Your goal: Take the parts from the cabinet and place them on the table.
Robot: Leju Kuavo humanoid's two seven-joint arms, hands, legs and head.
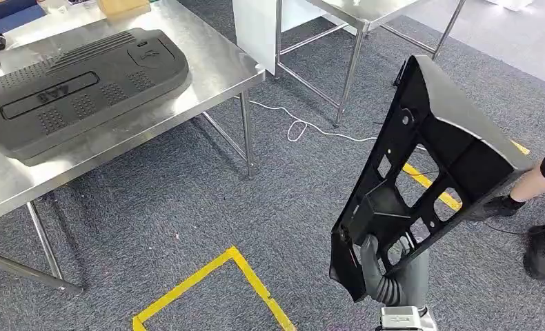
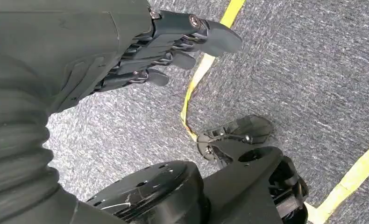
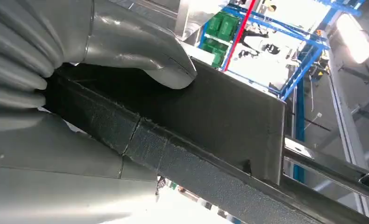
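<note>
With the right robot hand (image 1: 387, 272) grasping the black frame part (image 1: 432, 158), carry it level over the surface's (image 1: 214, 65) bare right edge, left robot hand (image 2: 173, 42) hanging released.

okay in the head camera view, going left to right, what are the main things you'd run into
Large black cover panel on the steel table → yellow floor tape outline → white cable on the carpet → black frame part held upright by the right hand → a person's shoes.

Yellow tape (image 1: 214, 283) marks grey carpet (image 1: 187, 207), a white cable (image 1: 304, 127) trails, a person's shoes (image 1: 542, 248) nearby.
</note>
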